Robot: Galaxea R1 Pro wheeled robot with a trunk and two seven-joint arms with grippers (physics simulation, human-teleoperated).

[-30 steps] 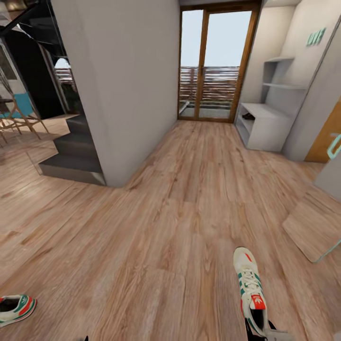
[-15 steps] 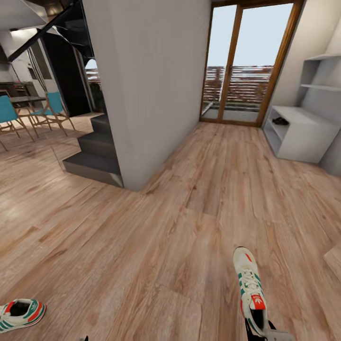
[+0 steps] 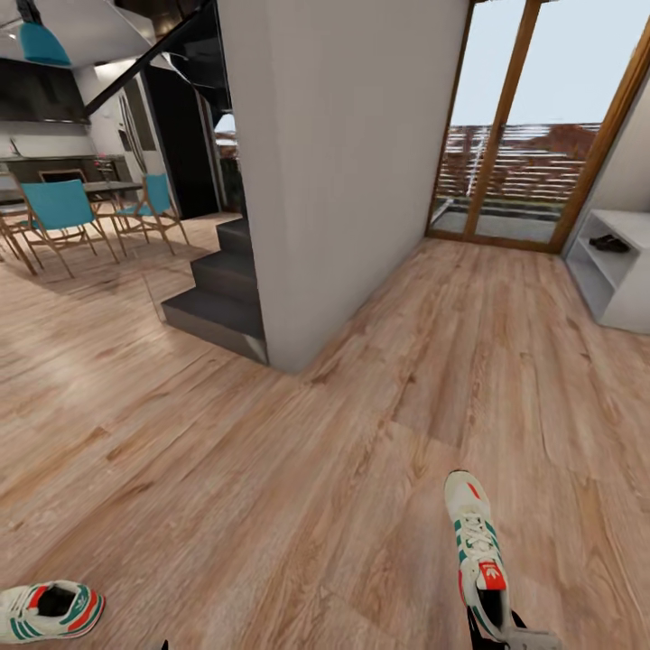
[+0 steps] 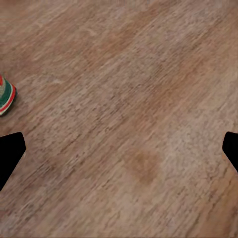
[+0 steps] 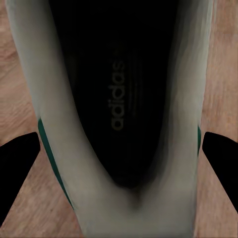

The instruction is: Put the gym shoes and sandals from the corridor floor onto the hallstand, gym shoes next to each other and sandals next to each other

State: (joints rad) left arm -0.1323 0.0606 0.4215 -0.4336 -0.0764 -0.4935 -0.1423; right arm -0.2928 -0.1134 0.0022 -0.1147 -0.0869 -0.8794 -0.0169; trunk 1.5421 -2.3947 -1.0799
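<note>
Head view looks down a corridor floor (image 3: 271,469) of pale wood planks, with a grey-white wall block (image 3: 352,162) standing in the middle distance as the landmark. One gym shoe (image 3: 478,564) is held up near the lower edge, well on the near side of that block and to its right, toe pointing away; the right gripper (image 3: 492,632) grips it at the heel (its dark fingers bracket the shoe's collar (image 5: 119,124) in the right wrist view, jaws clenched on the sneaker). The second gym shoe (image 3: 45,609) lies on the floor, far to the near left of the block. The left gripper (image 4: 119,153) hangs over bare planks with its jaws released and spread wide, the heel of that shoe (image 4: 6,96) at the frame's edge. Right of the block, beyond it, stands the hallstand (image 3: 623,271), a dark item (image 3: 610,243) on its upper shelf. Left of the block are dark stairs (image 3: 221,289) and blue chairs (image 3: 59,212).
</note>
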